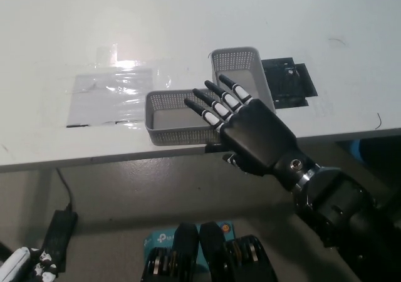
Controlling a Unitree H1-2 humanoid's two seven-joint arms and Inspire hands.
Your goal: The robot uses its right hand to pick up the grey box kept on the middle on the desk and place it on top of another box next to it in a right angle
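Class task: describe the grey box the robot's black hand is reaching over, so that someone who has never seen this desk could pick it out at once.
Start at the white desk and find its near edge, where two grey mesh boxes meet in an L. The wanted grey box lies lengthwise along that edge, under the fingertips of the open black right robot hand. Its neighbour, the other box, points away from the edge instead, beside a black patch.
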